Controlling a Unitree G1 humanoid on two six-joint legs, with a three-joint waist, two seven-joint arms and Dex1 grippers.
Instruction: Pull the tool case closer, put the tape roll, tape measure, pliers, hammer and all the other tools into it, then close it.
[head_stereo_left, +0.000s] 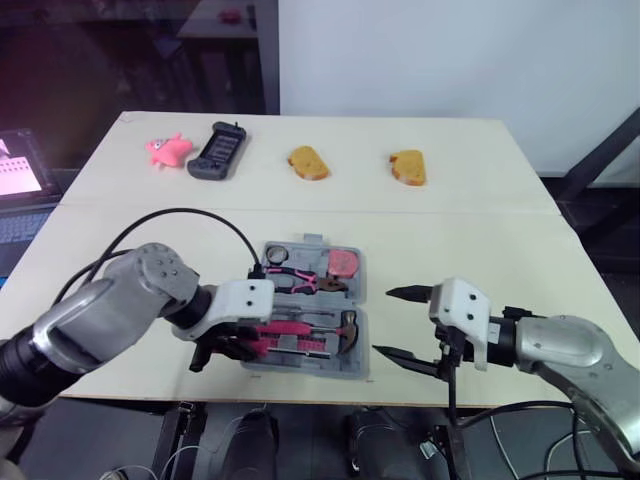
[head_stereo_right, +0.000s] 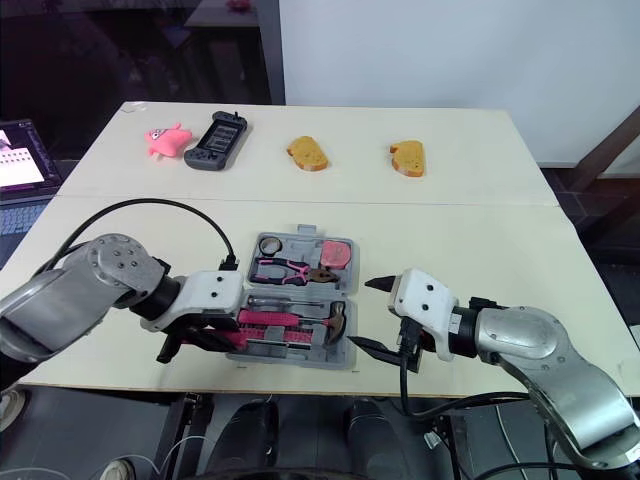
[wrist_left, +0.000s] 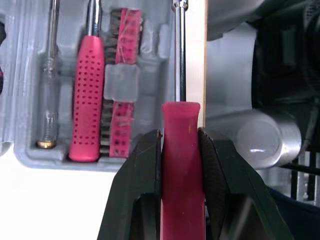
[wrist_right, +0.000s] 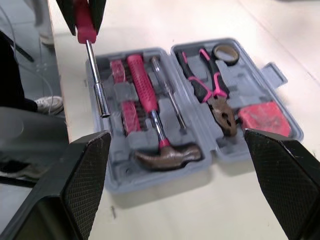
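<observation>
The grey tool case (head_stereo_left: 357, 352) lies open near the table's front edge. In it are a pink-handled hammer (wrist_right: 150, 105), pliers (wrist_right: 215, 95), a tape roll (wrist_right: 223, 51) and a red tape measure (wrist_right: 265, 117). My left gripper (wrist_left: 180, 137) is shut on the pink handle of a screwdriver (wrist_left: 181, 165). The screwdriver's metal shaft (wrist_right: 95, 65) runs over the case's front edge, just above the tray. My right gripper (head_stereo_left: 385, 322) stands open just to the right of the case, with nothing between its fingers.
At the back of the table lie a pink toy (head_stereo_left: 168, 150), a black handheld device (head_stereo_left: 217, 150) and two bread pieces (head_stereo_left: 308, 162) (head_stereo_left: 408, 167). A black cable (head_stereo_left: 190, 215) loops over my left arm. The table's front edge (head_stereo_left: 300, 392) is just below the case.
</observation>
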